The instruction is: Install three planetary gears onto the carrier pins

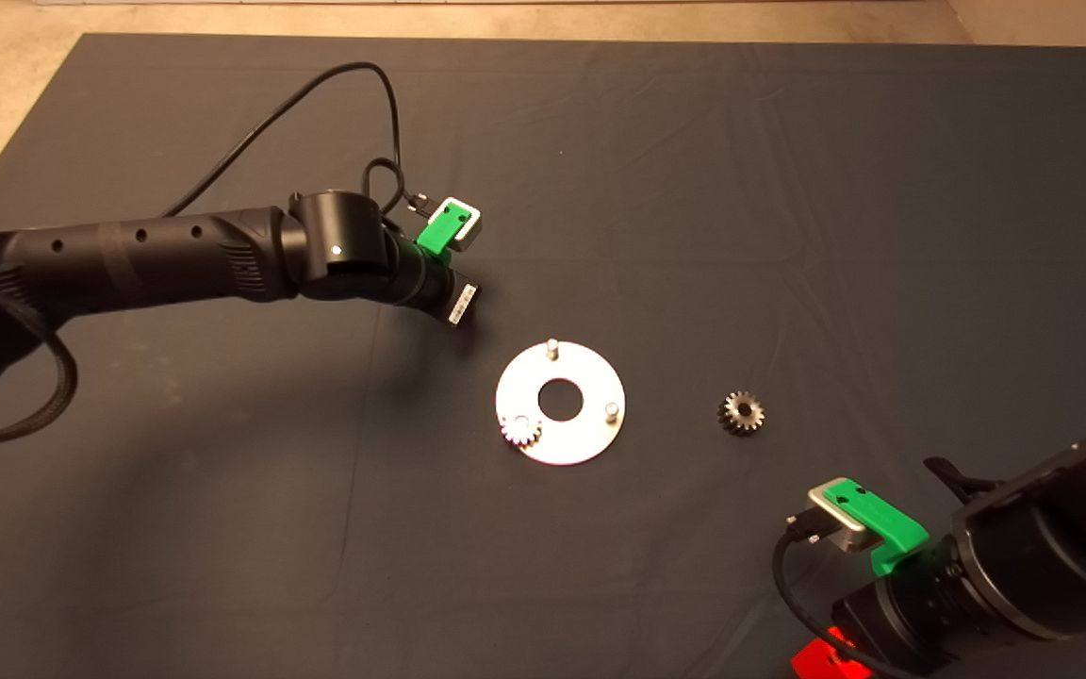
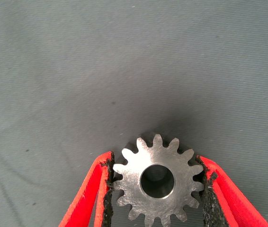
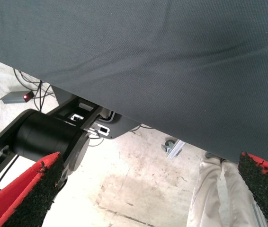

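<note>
The round silver plate (image 1: pixel 590 443) lies mid-mat with two bare carrier pins (image 1: pixel 552 347) (image 1: pixel 612 411). One planetary gear (image 1: pixel 520 431) sits on the plate's near-left side, covering its pin. A second gear (image 1: pixel 742 412) lies loose on the mat to the plate's right. In the left wrist view, my left gripper (image 2: pixel 155 161) is shut on a third gear (image 2: pixel 130 177), its teeth pinched between both pads over bare mat. The left wrist (image 1: pixel 411 269) hovers behind and left of the plate, its fingers hidden there. My right gripper (image 3: pixel 148 177) waits open at the mat's near-right edge (image 1: pixel 826 660).
The dark mat (image 1: pixel 788 189) covers the table, with pale floor beyond its far edge. A black cable (image 1: pixel 317 90) loops above the left arm. The right wrist view shows the mat's underside edge, the robot's base (image 3: pixel 44 137) and a person's leg (image 3: pixel 214 189) in light trousers.
</note>
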Motion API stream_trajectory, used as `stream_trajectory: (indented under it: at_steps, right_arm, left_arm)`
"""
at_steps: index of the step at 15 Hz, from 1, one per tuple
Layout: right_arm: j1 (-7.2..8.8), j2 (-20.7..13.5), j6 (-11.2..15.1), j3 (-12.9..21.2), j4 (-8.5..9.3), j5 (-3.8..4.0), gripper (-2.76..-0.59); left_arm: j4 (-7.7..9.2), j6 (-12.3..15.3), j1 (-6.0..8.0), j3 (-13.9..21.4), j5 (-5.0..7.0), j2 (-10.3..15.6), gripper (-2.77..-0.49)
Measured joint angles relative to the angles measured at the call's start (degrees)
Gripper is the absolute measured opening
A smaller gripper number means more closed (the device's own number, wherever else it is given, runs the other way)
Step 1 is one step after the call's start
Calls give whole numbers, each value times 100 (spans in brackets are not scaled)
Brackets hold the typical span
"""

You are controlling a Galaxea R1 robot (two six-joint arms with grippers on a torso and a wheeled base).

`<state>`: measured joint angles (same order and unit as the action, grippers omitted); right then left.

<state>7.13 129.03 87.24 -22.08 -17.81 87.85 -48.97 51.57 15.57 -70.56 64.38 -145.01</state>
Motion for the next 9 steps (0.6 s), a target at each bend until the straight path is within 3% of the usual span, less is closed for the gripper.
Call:
stream_trajectory:
  at_steps: [6, 9]
  right_arm:
    - [0, -24, -2, 0, 2, -3, -61]
    - [2, -387, -140, 0, -1, -9, -61]
  left_arm:
    - [10, -2, 0, 0, -127, 107, -235]
    - [11, -2, -2, 2, -138, 101, -240]
